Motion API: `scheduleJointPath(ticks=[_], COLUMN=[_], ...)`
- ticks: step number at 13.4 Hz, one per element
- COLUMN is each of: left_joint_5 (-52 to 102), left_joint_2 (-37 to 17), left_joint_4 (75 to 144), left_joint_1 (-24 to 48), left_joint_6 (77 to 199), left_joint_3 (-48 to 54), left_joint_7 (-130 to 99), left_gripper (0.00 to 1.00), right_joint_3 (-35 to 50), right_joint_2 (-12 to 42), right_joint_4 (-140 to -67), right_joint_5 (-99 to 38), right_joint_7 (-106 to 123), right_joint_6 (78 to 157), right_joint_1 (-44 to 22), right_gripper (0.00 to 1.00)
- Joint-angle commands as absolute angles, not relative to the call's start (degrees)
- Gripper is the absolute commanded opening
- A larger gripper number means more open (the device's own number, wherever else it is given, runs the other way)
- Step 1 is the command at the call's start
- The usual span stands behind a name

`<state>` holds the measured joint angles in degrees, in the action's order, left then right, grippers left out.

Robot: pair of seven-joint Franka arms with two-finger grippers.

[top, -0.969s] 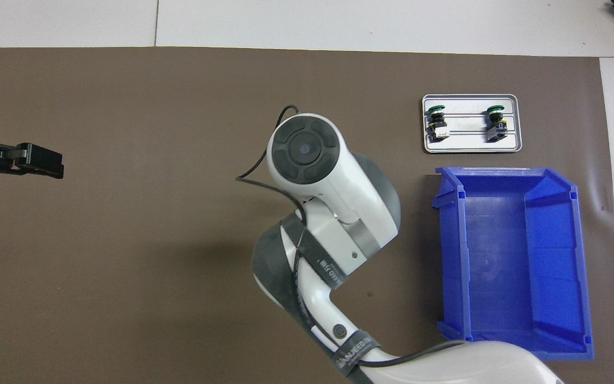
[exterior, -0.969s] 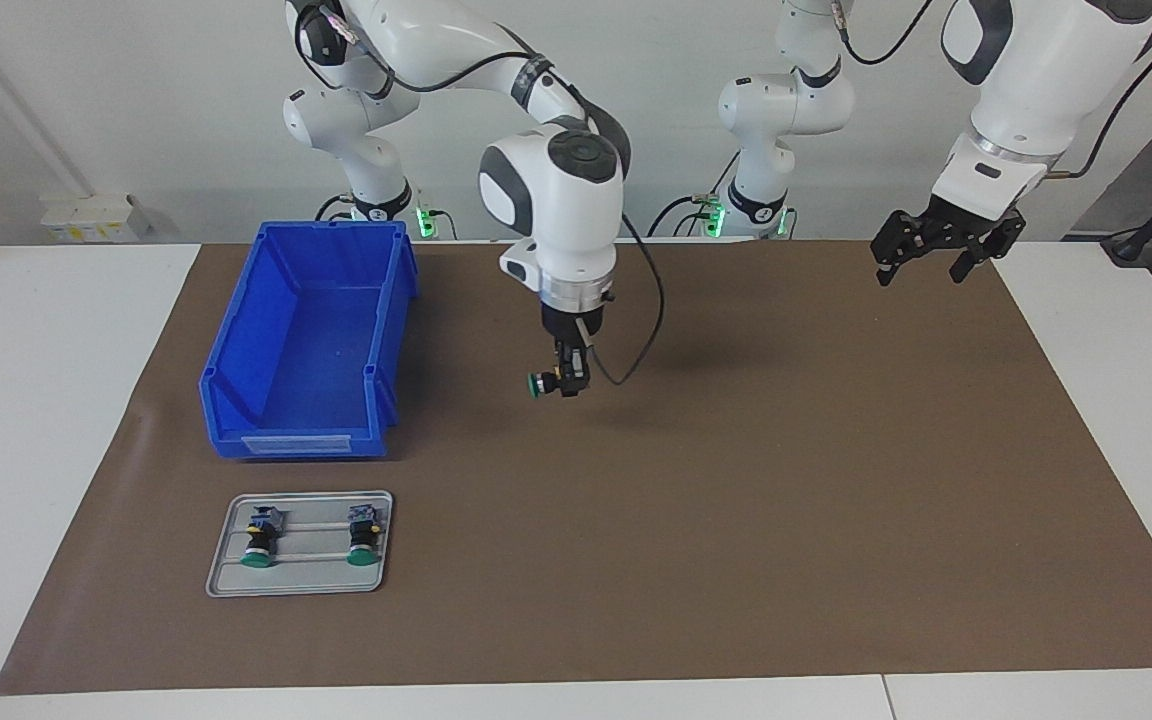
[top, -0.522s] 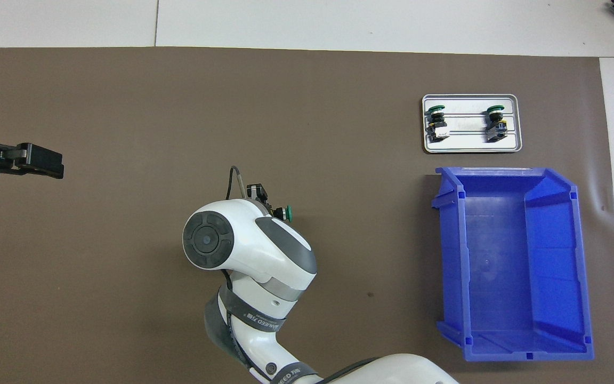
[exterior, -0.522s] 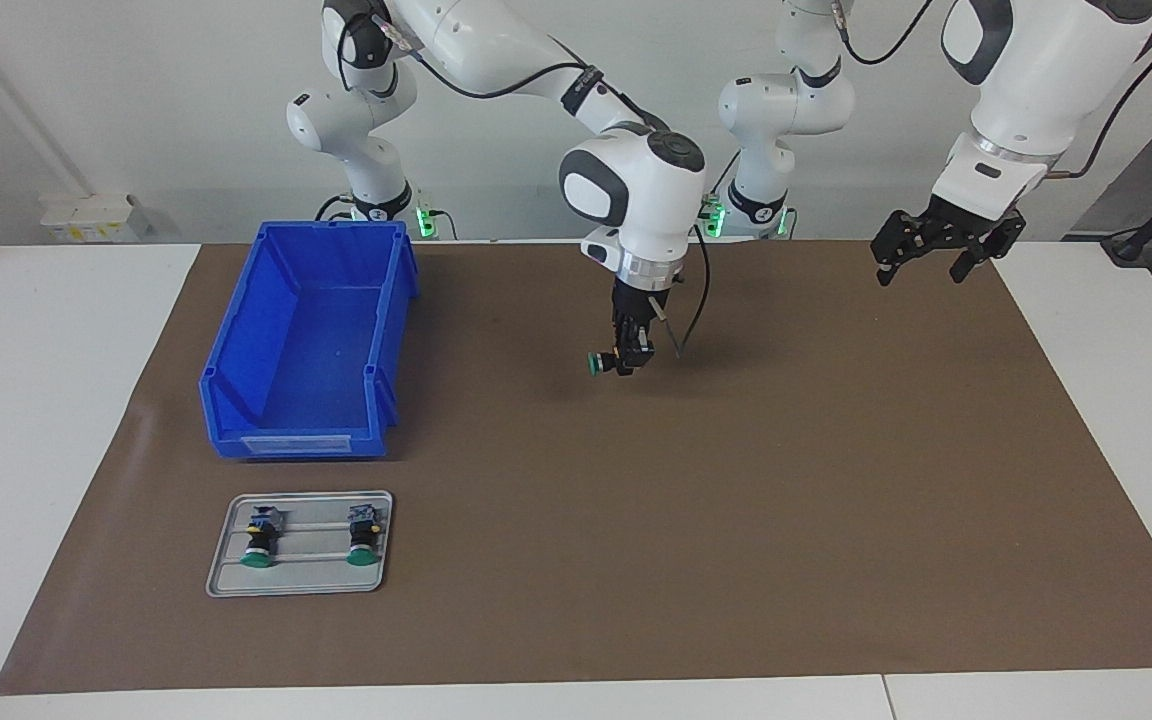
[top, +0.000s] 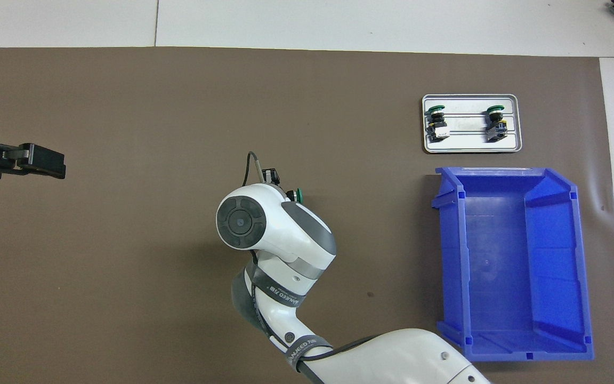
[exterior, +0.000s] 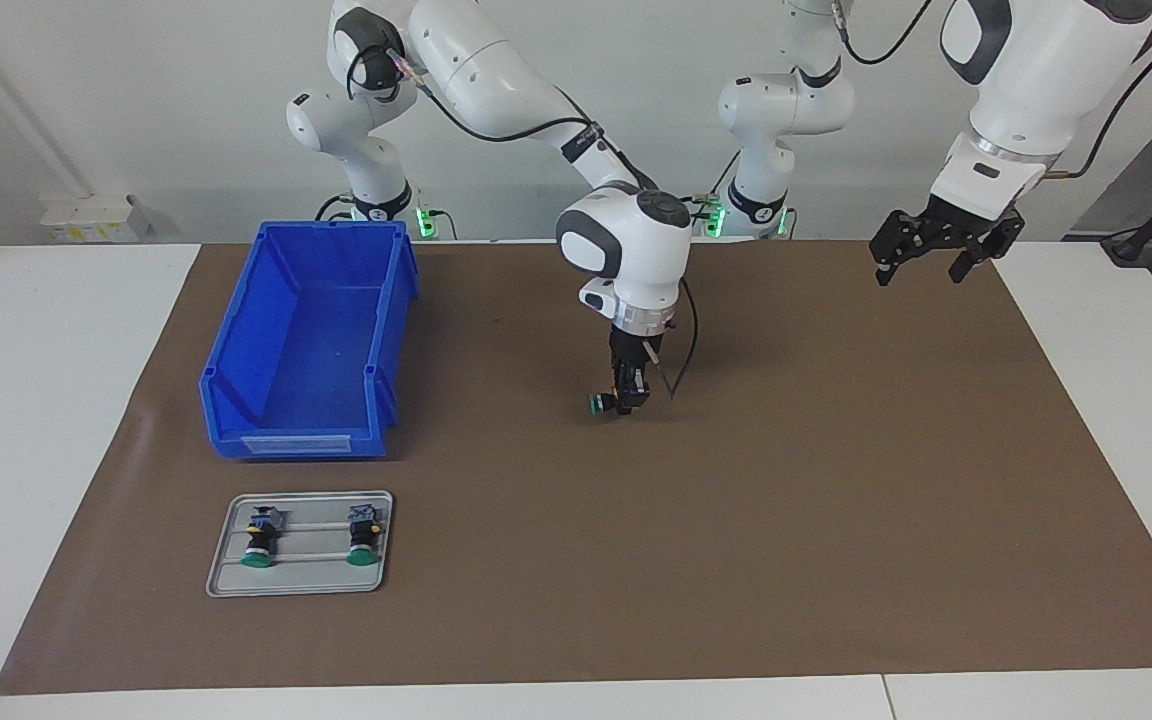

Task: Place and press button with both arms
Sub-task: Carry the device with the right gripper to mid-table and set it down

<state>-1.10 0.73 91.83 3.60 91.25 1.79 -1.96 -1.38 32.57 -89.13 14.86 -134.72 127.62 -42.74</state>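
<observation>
One button (exterior: 599,402) sits clamped sideways in the right hand (exterior: 624,400) over the mat's (exterior: 786,480) middle; left hand (exterior: 941,250) waits open.

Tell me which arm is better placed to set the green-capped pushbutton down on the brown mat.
Right. Its hand is shut on the green-capped pushbutton, low over the brown mat. The left hand waits open, empty, over the mat's edge.

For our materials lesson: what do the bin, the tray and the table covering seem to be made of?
Blue bin: likely moulded plastic, smooth, slightly glossy, with ribbed corners.
Grey tray: probably metal, judging by its dull silvery sheen and rolled rim.
Brown mat: matte, thin, perhaps paper or felt.
</observation>
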Motion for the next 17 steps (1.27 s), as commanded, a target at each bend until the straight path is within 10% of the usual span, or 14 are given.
scheduleJointPath(ticks=[1, 6, 8, 9, 17], left_joint_5=[-0.62, -0.62, -0.62, -0.62, 1.93], left_joint_2=[2.11, 2.02, 1.93, 1.93, 1.93], left_joint_4=[93.25, 93.25, 93.34, 93.60, 96.41], left_joint_1=[3.69, 4.22, 4.92, 5.01, 8.34], left_joint_6=[91.14, 93.33, 94.48, 95.00, 104.31], left_joint_3=[1.50, 2.02, 2.11, 2.20, 2.37], left_joint_7=[-1.75, -1.32, -0.88, -0.27, 1.31], left_gripper=[1.00, 1.00, 1.00, 1.00, 1.00], right_joint_3=[-0.88, -0.88, -0.88, -0.88, -0.88], right_joint_2=[32.17, 32.69, 32.52, 32.52, 22.69], right_joint_4=[-91.05, -92.99, -92.29, -92.02, -95.35], right_joint_5=[15.65, 15.29, 16.08, 16.17, 15.21], right_joint_7=[-134.73, -137.81, -136.94, -135.98, -124.65], right_joint_6=[129.98, 132.89, 131.05, 131.57, 129.55], right_joint_1=[-42.27, -43.59, -43.16, -42.72, -37.28], right_gripper=[0.00, 0.00, 0.79, 1.00, 1.00])
